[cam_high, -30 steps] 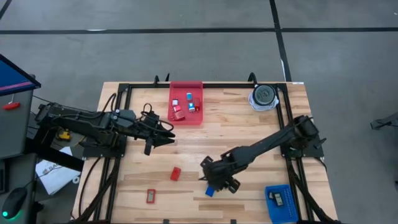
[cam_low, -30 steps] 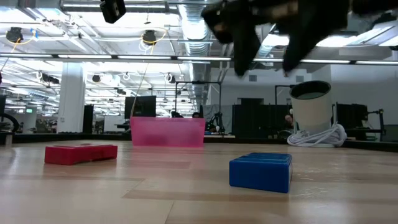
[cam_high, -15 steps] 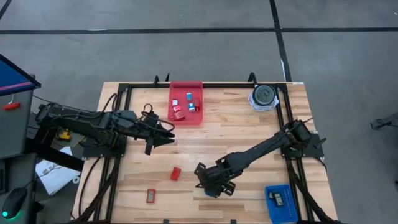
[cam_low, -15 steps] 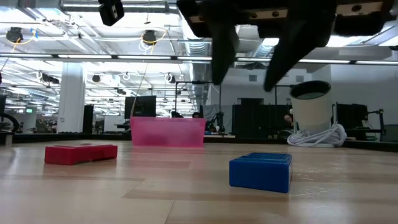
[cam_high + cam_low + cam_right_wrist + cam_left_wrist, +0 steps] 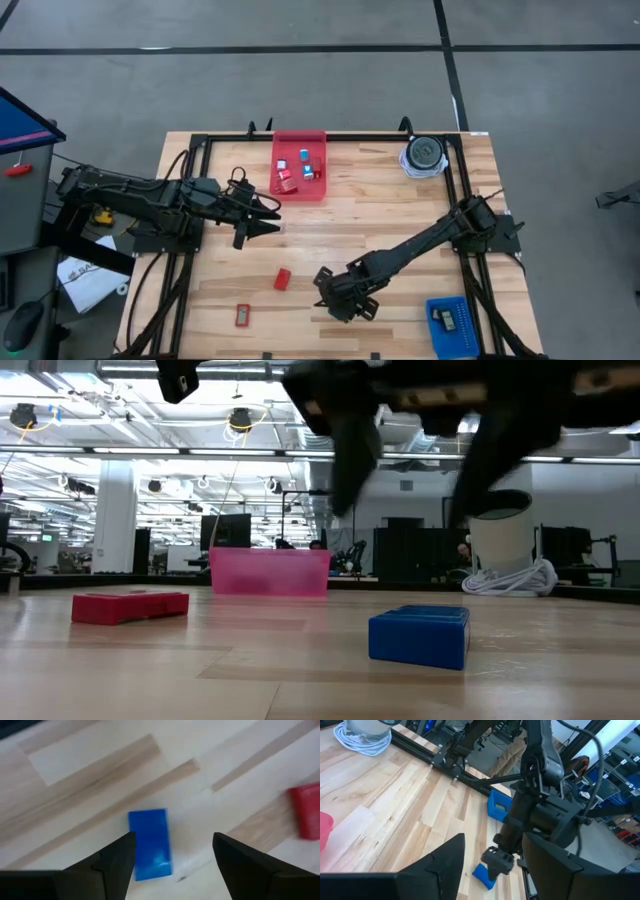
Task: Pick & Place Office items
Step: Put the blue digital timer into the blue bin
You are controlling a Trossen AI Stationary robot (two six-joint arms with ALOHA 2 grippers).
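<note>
- Nearest the front edge of the tabletop, we note the right pincer poised over the blue block, fingers spread wide to either side of it and nothing held; the block lies flat on the wood, apart from both fingers.
- Right arm pose: stretched low and long from its base at the right side, diagonally toward the front centre, wrist pitched down so that it covers the block in the high view.
- Just left of that, a red block lies loose on the wood, and nearer the front-left corner a small red-framed piece lies alone. We judge both still to be sorted.
- At the front-right corner, the blue tray holds a couple of dark pieces.
- Mid-tabletop on the left, the left pincer hovers empty with its fingers apart, arm reaching out level from the left base and pointing right; it appears to be waiting.
- At the far edge, the red tray already holds several small red and pale blue pieces.
- Beside it at the far right stands a round grey-and-white object with a white cord coiled at its foot.
- Progress, as we judge it: well along, three loose pieces left on the wood.
</note>
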